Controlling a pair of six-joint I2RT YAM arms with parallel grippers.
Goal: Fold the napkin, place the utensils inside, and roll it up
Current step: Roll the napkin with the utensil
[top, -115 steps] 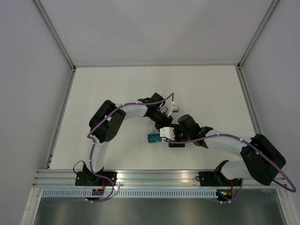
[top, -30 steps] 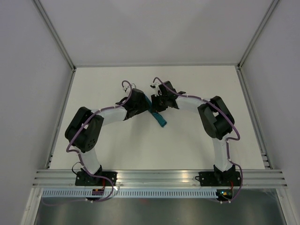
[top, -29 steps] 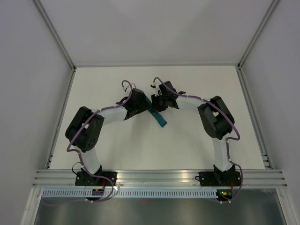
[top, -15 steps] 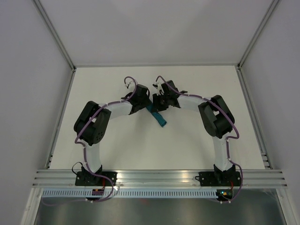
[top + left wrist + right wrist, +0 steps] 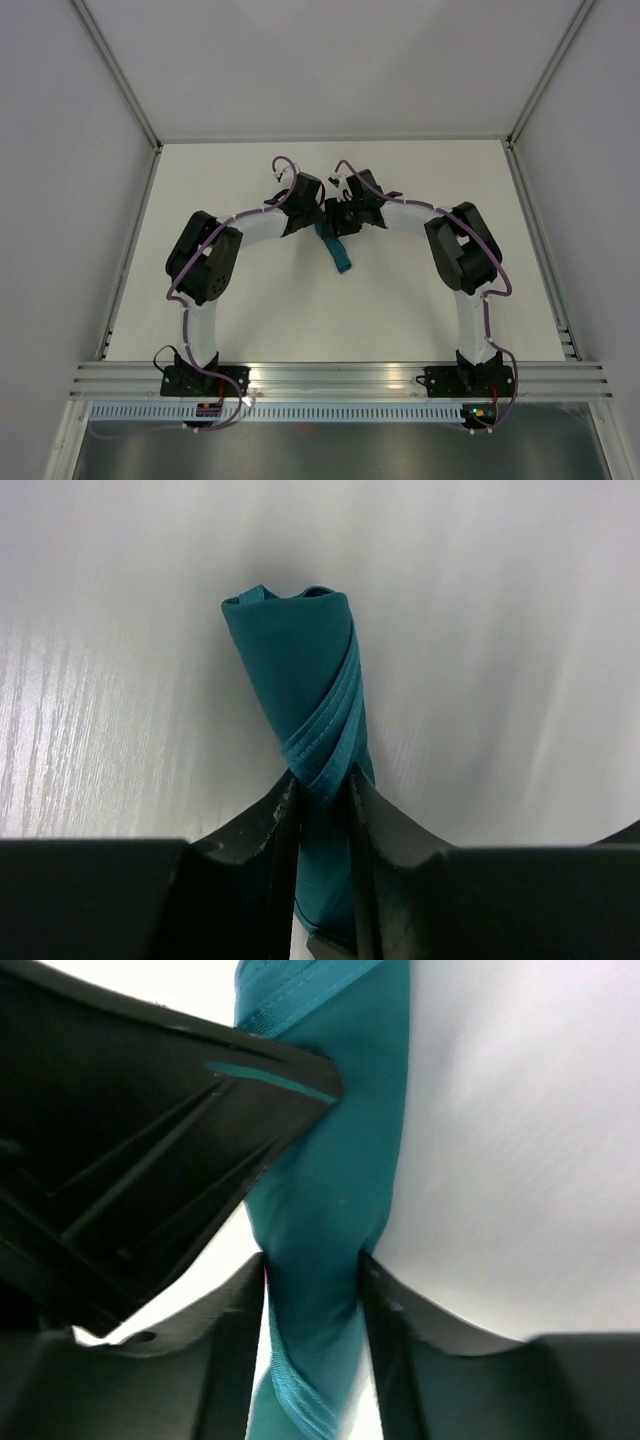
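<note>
Top view, the rolled napkin (image 5: 339,256) lies mid-frame below both wrists; left wrist, the left gripper (image 5: 325,790) pinches its near end at bottom centre, so hold firm; right wrist, the right gripper (image 5: 312,1280) hugs the roll low centre, release gently or it unwinds.

Soft, even light from above fills the overhead view; the white tabletop (image 5: 250,320) is bright, with only faint shadows beneath the arms (image 5: 250,232), and everything is sharp. The grey walls (image 5: 60,150) look slightly dimmer. In the left wrist view, pale vertical streaks of glare run to the left of the left claw (image 5: 322,780), and the surface ahead of it is washed out. The napkin (image 5: 300,670) is crisp enough to show its stitching, while the near fingers (image 5: 250,830) are underexposed black. Around the right claw (image 5: 313,1260) the cloth is slightly blurred, the dark mass to its left still shows its ridges, and the tabletop to its right is overexposed.
</note>
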